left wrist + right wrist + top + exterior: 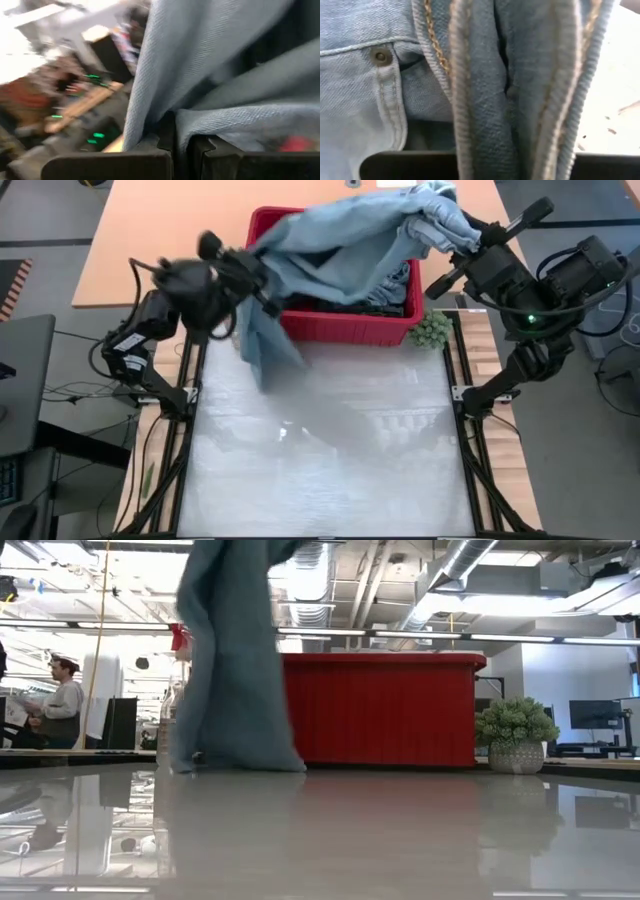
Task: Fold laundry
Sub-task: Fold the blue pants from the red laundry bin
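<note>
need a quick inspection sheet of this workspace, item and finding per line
surface: glossy pale table, bare in front.
job's things: light blue jeans lifted over the red basket, one leg hanging to the table; dark garments in the basket.
clutter: small green fuzzy plant beside the basket.
grippers: left gripper shut on the jeans; right gripper shut on the jeans.
cables: loose wires by the left arm's base.
surroundings: person far behind, monitors at the side.
</note>
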`<action>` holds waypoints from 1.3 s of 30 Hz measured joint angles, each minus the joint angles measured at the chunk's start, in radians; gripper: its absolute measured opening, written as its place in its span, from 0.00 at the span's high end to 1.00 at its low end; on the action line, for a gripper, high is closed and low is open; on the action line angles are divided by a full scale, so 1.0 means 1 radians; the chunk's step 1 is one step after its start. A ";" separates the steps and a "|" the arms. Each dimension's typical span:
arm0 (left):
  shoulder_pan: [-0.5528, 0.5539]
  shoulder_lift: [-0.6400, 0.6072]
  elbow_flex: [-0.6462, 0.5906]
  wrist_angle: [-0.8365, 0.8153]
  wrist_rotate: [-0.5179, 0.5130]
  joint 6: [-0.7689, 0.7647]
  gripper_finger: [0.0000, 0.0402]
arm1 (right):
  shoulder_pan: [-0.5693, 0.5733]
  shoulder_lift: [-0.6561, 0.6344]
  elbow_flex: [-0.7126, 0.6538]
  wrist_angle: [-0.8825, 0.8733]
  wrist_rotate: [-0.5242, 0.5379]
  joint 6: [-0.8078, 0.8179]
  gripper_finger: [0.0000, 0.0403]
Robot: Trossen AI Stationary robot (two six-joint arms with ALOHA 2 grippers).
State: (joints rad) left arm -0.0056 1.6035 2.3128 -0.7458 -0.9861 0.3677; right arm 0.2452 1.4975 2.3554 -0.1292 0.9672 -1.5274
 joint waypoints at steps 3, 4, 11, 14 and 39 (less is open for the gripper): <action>-0.031 0.022 0.000 -0.157 0.069 -0.173 1.00 | 0.020 -0.002 0.000 -0.006 0.001 -0.072 0.89; -0.044 0.030 -0.003 -0.221 0.093 -0.225 1.00 | 0.033 -0.002 0.000 -0.019 -0.001 -0.106 0.89; -0.191 0.047 -0.273 -0.342 0.123 -0.435 1.00 | 0.160 -0.003 0.000 -0.062 -0.018 -0.255 0.89; -0.285 0.040 -0.434 -0.313 0.111 -0.494 1.00 | 0.202 -0.007 0.000 -0.114 0.026 -0.248 0.89; -0.604 -0.150 -0.632 -0.450 0.238 -1.013 0.54 | 0.316 0.012 0.002 -0.320 0.113 -0.046 0.89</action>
State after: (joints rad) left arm -0.6098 1.4537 1.6811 -1.1958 -0.7477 -0.6448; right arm 0.5611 1.5092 2.3573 -0.4494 1.0804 -1.5737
